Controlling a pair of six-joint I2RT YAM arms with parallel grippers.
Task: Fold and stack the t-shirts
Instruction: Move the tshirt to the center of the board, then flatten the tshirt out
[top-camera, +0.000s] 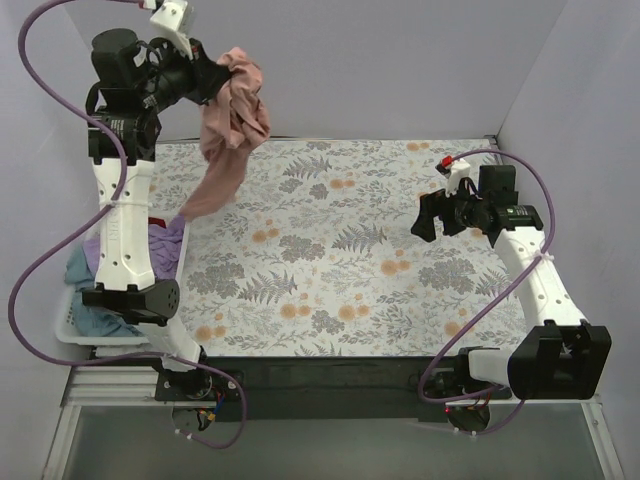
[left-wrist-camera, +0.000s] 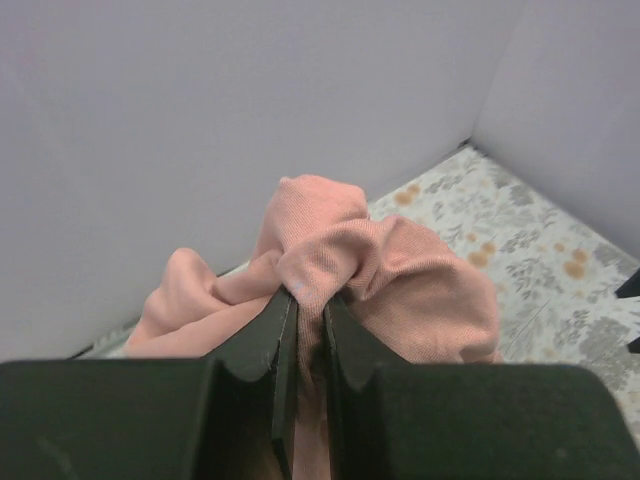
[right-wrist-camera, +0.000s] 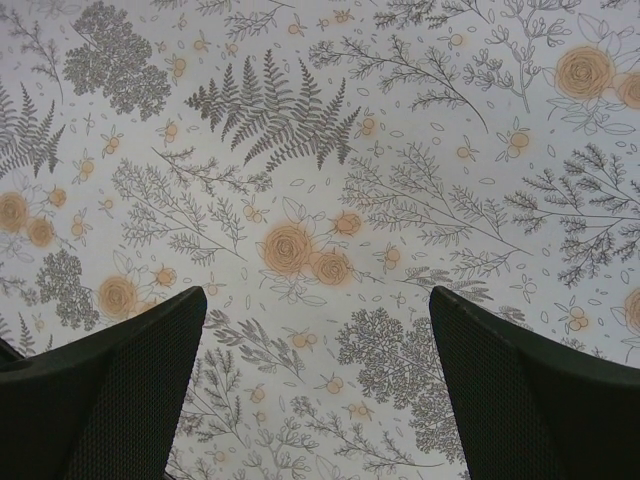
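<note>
My left gripper (top-camera: 215, 78) is raised high at the back left, shut on a bunched fold of the salmon-pink t-shirt (top-camera: 232, 125), which hangs down with its lower end trailing toward the basket. In the left wrist view the pink t-shirt (left-wrist-camera: 400, 280) bulges around the left gripper (left-wrist-camera: 308, 298), with cloth pinched between the jaws. A lavender t-shirt (top-camera: 165, 240) and a teal-blue t-shirt (top-camera: 85, 275) lie crumpled in the basket. My right gripper (top-camera: 425, 217) hovers open over the right side of the table, and in its wrist view the right gripper (right-wrist-camera: 318, 295) has only tablecloth between the fingers.
A white plastic basket (top-camera: 62, 325) sits at the left edge beside the left arm's base. The floral tablecloth (top-camera: 340, 250) covers the table. Grey walls (top-camera: 400, 60) close in the back and both sides.
</note>
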